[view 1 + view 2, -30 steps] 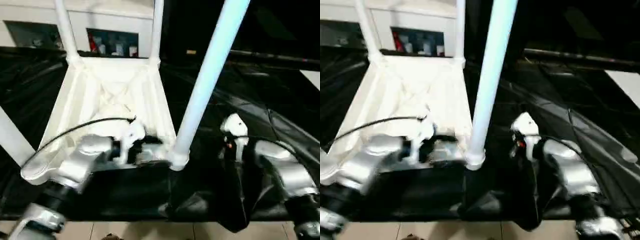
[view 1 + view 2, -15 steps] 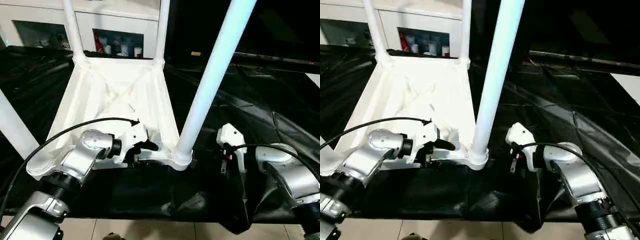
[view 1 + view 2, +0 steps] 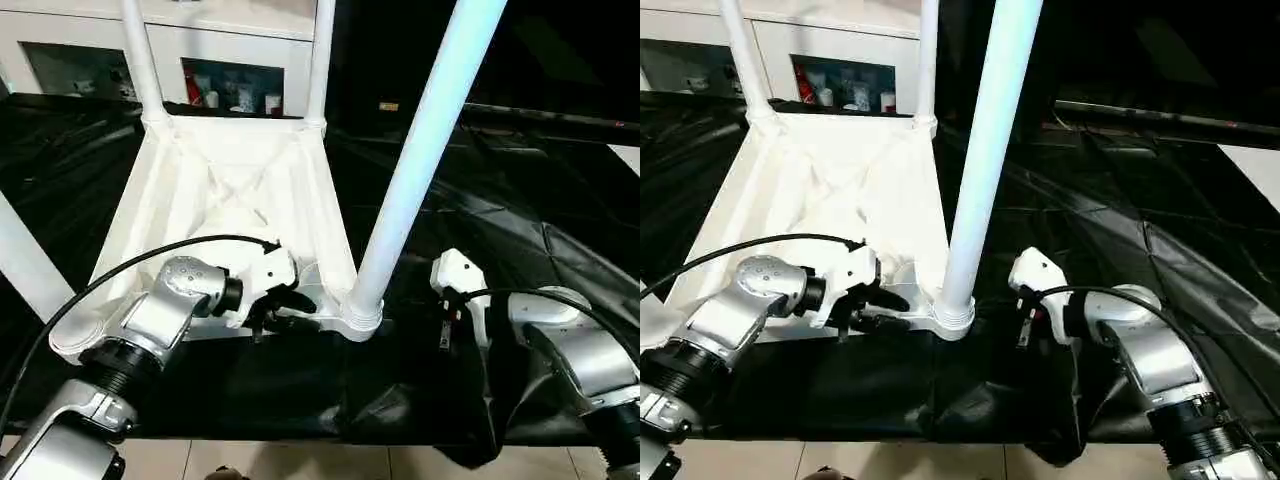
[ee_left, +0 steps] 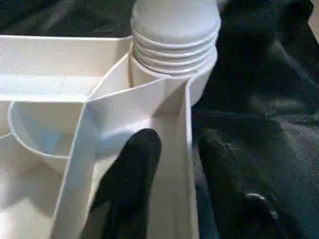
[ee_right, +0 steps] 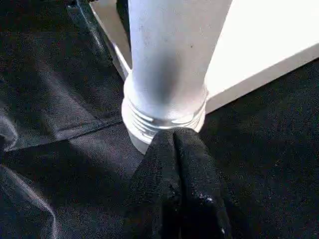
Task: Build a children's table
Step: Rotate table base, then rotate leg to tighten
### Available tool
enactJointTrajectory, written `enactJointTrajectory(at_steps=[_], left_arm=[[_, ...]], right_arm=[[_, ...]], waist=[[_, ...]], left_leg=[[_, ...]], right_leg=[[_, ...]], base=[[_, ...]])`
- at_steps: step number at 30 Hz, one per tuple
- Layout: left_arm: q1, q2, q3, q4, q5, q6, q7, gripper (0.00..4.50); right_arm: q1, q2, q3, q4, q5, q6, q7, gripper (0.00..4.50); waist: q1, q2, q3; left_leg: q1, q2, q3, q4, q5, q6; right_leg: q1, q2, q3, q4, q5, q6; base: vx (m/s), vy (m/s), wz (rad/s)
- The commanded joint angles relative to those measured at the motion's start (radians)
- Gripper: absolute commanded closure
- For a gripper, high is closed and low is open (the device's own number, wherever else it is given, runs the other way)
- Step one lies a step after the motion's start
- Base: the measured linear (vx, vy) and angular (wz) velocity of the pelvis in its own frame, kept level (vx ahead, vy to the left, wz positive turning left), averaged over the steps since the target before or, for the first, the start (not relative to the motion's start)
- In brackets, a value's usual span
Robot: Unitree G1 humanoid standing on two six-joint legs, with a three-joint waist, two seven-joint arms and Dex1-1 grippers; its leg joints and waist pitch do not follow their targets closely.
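**Gripping the near rim while the last leg seats**

My landmark is the near right corner socket of the upturned tabletop, the part of the children's table closest to me on the black-draped table.

Just left of that socket, my left gripper straddles the tabletop's near rim wall: one finger inside the ribbed underside, the other outside over the cloth. The jaws stand partly open around the wall; I cannot tell whether they pinch it. I judge the rim needs a firm clamp so the tabletop cannot slide.

Just right of the socket, my right gripper is fully closed and empty, its tips at the threaded collar.

From the socket rises the near right leg, leaning slightly. I should nudge low, at the collar.

Beyond stand the two far legs.
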Motion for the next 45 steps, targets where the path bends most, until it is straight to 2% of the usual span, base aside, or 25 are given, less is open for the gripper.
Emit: enactJointTrajectory(at_steps=[1, 5, 8, 9, 13, 14, 16, 18, 21, 24, 25, 27, 29, 32, 33, 39, 40, 45], left_arm=[[0.002, 0.009, -0.025, -0.008, 0.021, 0.015, -0.011, 3.11], [0.006, 0.010, -0.021, -0.017, 0.027, 0.026, -0.010, 3.55], [0.007, 0.009, -0.020, -0.020, 0.027, 0.030, -0.011, 3.71], [0.006, 0.008, -0.019, -0.018, 0.028, 0.027, -0.010, 3.91], [0.006, -0.001, -0.011, -0.014, 0.018, 0.027, -0.007, 4.08], [0.007, -0.005, -0.009, -0.014, 0.013, 0.027, -0.009, 4.23], [0.016, -0.014, -0.005, -0.015, 0.003, 0.031, -0.016, 4.39], [0.025, -0.017, -0.007, -0.017, 0.003, 0.031, -0.017, 4.47], [0.034, -0.021, -0.012, -0.018, 0.005, 0.031, -0.018, 4.50], [0.034, -0.028, -0.011, -0.014, 0.007, 0.030, -0.013, 4.50], [0.031, -0.030, -0.010, -0.009, 0.009, 0.026, -0.013, 4.50], [0.031, -0.030, -0.010, -0.008, 0.010, 0.026, -0.013, 4.50], [0.021, -0.042, -0.007, 0.006, 0.017, 0.016, -0.004, 4.50], [0.015, -0.051, -0.004, 0.014, 0.020, 0.011, 0.002, 4.50], [0.013, -0.054, -0.005, 0.019, 0.024, 0.007, 0.004, 4.50], [0.006, -0.066, -0.002, 0.030, 0.027, 0.001, 0.009, 4.50], [0.004, -0.069, -0.002, 0.032, 0.029, -0.001, 0.011, 4.50], [0.001, -0.077, -0.004, 0.039, 0.035, -0.007, 0.015, 4.50]], right_arm=[[-0.018, -0.015, -0.002, 0.002, -0.011, 0.002, -0.005, 4.50], [-0.019, -0.018, 0.001, 0.009, -0.013, -0.007, -0.009, 4.50], [-0.019, -0.018, 0.001, 0.010, -0.014, -0.010, -0.010, 4.50], [-0.019, -0.018, 0.000, 0.010, -0.014, -0.011, -0.010, 4.50], [-0.012, -0.017, -0.006, 0.006, -0.010, -0.019, -0.013, 4.50], [-0.008, -0.014, -0.012, 0.005, -0.002, -0.019, -0.013, 4.50], [0.001, 0.008, -0.038, 0.007, 0.039, -0.003, -0.012, 4.16], [0.006, 0.023, -0.056, 0.011, 0.071, 0.007, -0.004, 4.13], [0.011, 0.020, -0.064, 0.012, 0.087, 0.004, 0.012, 3.76], [0.016, 0.017, -0.068, 0.013, 0.103, 0.014, 0.024, 3.57], [0.014, 0.008, -0.059, 0.022, 0.093, 0.006, 0.028, 3.33], [0.013, 0.006, -0.056, 0.024, 0.090, 0.003, 0.029, 3.29], [0.024, 0.005, -0.056, 0.048, 0.079, -0.028, 0.028, 3.02], [0.038, 0.006, -0.059, 0.047, 0.085, -0.038, 0.026, 2.88], [0.046, 0.006, -0.057, 0.043, 0.083, -0.044, 0.022, 2.73], [0.061, 0.033, -0.060, 0.045, 0.085, -0.080, -0.004, 2.30], [0.059, 0.044, -0.060, 0.049, 0.081, -0.096, -0.018, 2.07], [0.043, 0.076, -0.056, 0.091, 0.055, -0.165, -0.059, 1.82]], waist=[[0.004, 0.012, -0.065], [0.004, 0.014, -0.066], [0.004, 0.013, -0.067], [0.004, 0.013, -0.066], [0.004, 0.013, -0.066], [0.003, 0.012, -0.066], [0.003, 0.012, -0.066], [0.004, 0.011, -0.066], [0.004, 0.011, -0.067], [0.005, 0.012, -0.067], [0.004, 0.014, -0.067], [0.005, 0.013, -0.067], [0.005, 0.013, -0.068], [0.007, 0.012, -0.067], [0.009, 0.015, -0.066], [0.009, 0.013, -0.066], [0.009, 0.015, -0.066], [0.009, 0.015, -0.068]], left_leg=[[0.017, 0.026, -0.015, -0.073, -0.284, -0.013], [0.016, 0.026, -0.016, -0.073, -0.273, -0.012], [0.016, 0.025, -0.015, -0.072, -0.265, -0.011], [0.016, 0.025, -0.015, -0.072, -0.266, -0.010], [0.018, 0.026, -0.015, -0.072, -0.277, -0.011], [0.017, 0.025, -0.015, -0.073, -0.276, -0.011], [0.017, 0.025, -0.015, -0.072, -0.271, -0.007], [0.016, 0.025, -0.015, -0.072, -0.276, -0.004], [0.015, 0.026, -0.015, -0.072, -0.268, 0.000], [0.014, 0.025, -0.015, -0.071, -0.263, 0.002], [0.015, 0.025, -0.015, -0.072, -0.266, 0.000], [0.015, 0.025, -0.015, -0.072, -0.266, 0.000], [0.014, 0.024, -0.014, -0.070, -0.263, 0.001], [0.014, 0.023, -0.014, -0.070, -0.264, 0.006], [0.013, 0.023, -0.014, -0.071, -0.268, 0.008], [0.015, 0.024, -0.016, -0.073, -0.293, 0.003], [0.015, 0.024, -0.016, -0.073, -0.291, 0.003], [0.015, 0.024, -0.015, -0.073, -0.288, 0.001]], right_leg=[[0.040, -0.058, 0.036, -0.082, -0.264, -0.191], [0.041, -0.058, 0.036, -0.081, -0.253, -0.193], [0.042, -0.058, 0.036, -0.079, -0.244, -0.194], [0.042, -0.057, 0.036, -0.080, -0.246, -0.194], [0.040, -0.058, 0.036, -0.082, -0.263, -0.191], [0.040, -0.057, 0.036, -0.081, -0.262, -0.191], [0.040, -0.057, 0.036, -0.081, -0.254, -0.193], [0.040, -0.060, 0.036, -0.082, -0.262, -0.193], [0.041, -0.059, 0.036, -0.082, -0.267, -0.190], [0.041, -0.059, 0.036, -0.083, -0.282, -0.182], [0.039, -0.058, 0.035, -0.085, -0.290, -0.181], [0.040, -0.058, 0.035, -0.085, -0.291, -0.179], [0.039, -0.059, 0.035, -0.086, -0.289, -0.180], [0.040, -0.059, 0.035, -0.087, -0.294, -0.177], [0.039, -0.059, 0.035, -0.089, -0.305, -0.173], [0.036, -0.061, 0.034, -0.094, -0.365, -0.153], [0.035, -0.061, 0.035, -0.094, -0.359, -0.155], [0.034, -0.060, 0.035, -0.091, -0.329, -0.166]], base=[[0.000, 0.000, 0.00], [0.000, 0.000, 0.00], [0.000, 0.000, 0.00], [0.000, 0.000, 0.00], [0.000, 0.000, 0.00], [0.000, 0.000, 0.00], [0.000, 0.000, 0.00], [0.000, 0.000, 0.00], [0.000, 0.000, 0.00], [0.000, 0.000, 0.00], [0.000, 0.000, 0.00], [0.000, 0.000, 0.00], [0.000, 0.000, 0.00], [0.000, 0.000, 0.00], [0.000, 0.000, 0.00], [0.000, 0.000, 0.00], [0.000, 0.000, 0.00], [0.000, 0.000, 0.00]])
